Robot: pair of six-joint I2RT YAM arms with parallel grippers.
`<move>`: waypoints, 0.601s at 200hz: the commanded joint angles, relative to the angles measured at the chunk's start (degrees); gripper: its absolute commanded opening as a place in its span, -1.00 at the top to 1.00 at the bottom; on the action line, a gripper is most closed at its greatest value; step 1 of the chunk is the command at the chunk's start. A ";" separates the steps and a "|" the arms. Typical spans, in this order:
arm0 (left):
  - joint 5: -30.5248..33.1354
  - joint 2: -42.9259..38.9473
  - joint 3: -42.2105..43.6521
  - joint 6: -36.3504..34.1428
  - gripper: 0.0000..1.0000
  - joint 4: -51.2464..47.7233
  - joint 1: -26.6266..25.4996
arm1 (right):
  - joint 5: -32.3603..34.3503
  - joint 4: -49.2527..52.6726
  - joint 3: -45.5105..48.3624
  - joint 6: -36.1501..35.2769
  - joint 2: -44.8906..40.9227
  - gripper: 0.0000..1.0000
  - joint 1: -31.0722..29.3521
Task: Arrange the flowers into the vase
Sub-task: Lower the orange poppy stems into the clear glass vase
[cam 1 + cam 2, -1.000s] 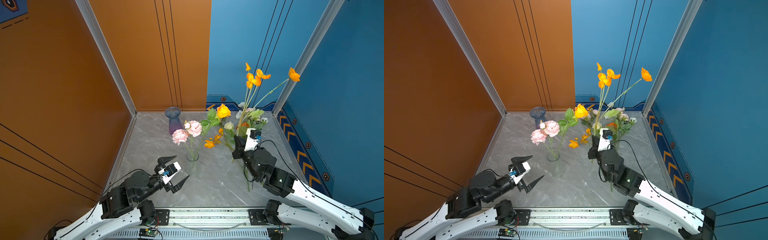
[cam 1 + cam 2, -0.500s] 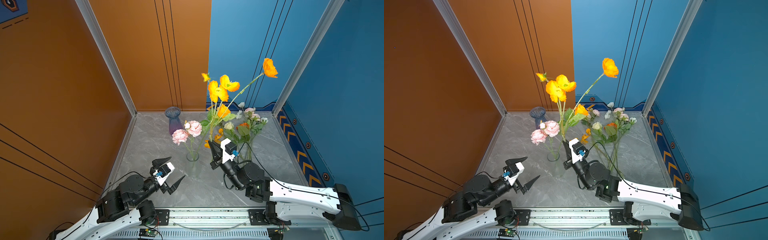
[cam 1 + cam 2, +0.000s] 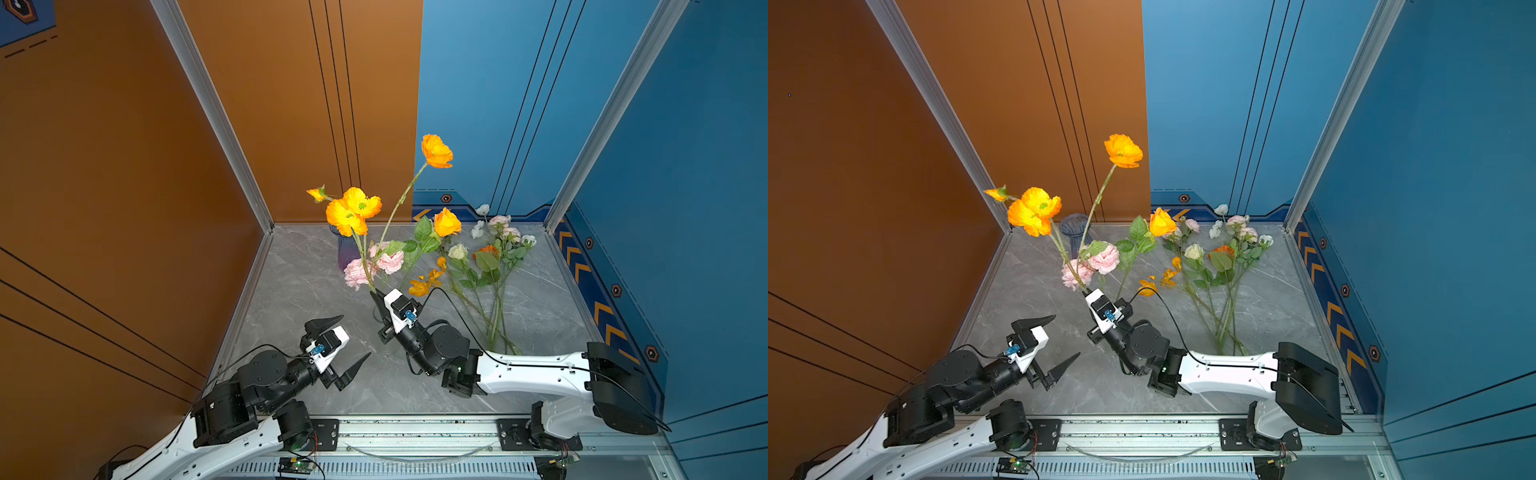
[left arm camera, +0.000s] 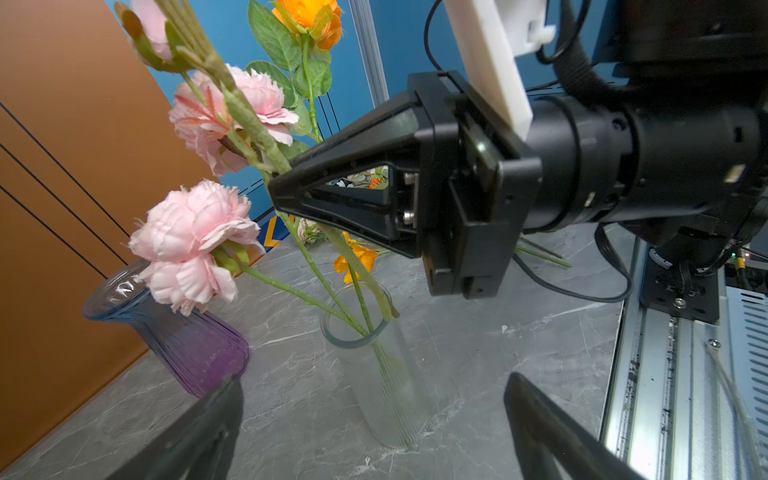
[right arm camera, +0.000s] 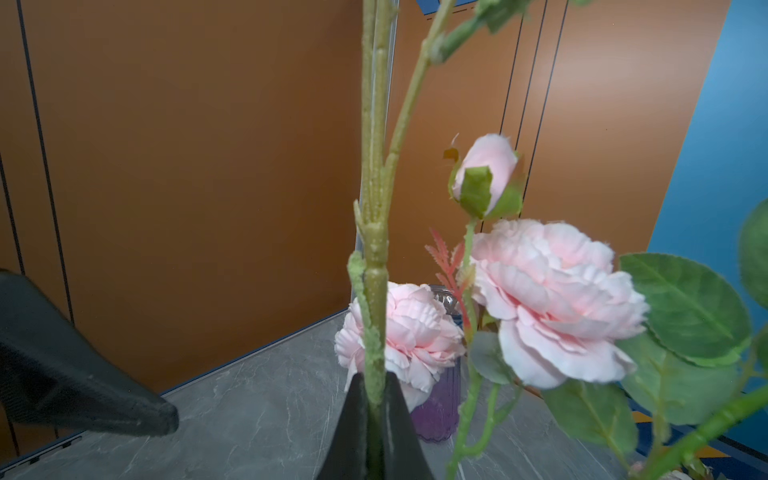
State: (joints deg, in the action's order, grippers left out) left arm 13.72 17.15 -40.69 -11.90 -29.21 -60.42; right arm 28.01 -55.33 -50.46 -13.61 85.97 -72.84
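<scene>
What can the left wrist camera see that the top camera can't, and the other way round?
Only the left wrist view shows the mouth of the clear vase, with the end of the held stem at its rim. Only a top view shows that stem's yellow-orange blooms. Both show the right end effector shut on the stem, the pink flowers and the purple vase.

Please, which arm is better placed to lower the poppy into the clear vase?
Right: its jaws grip the poppy stem, its end at the clear vase's rim; the left jaws are open, empty.
</scene>
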 commanded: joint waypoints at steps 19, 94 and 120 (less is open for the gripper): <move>-2.17 0.50 0.47 0.94 -0.96 -0.05 0.66 | -0.42 -7.65 -2.68 -2.78 3.14 1.00 0.42; -5.99 1.58 0.56 1.26 -0.96 0.79 3.56 | 0.83 1.54 -6.16 -2.91 0.37 1.00 0.10; -7.92 1.94 0.67 1.52 -0.96 1.43 4.96 | 2.00 -1.72 -4.82 -5.06 1.72 1.00 0.59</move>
State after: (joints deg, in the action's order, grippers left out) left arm 9.10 18.50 -40.53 -11.51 -29.12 -56.84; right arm 28.45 -55.70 -55.11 -16.10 88.03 -72.71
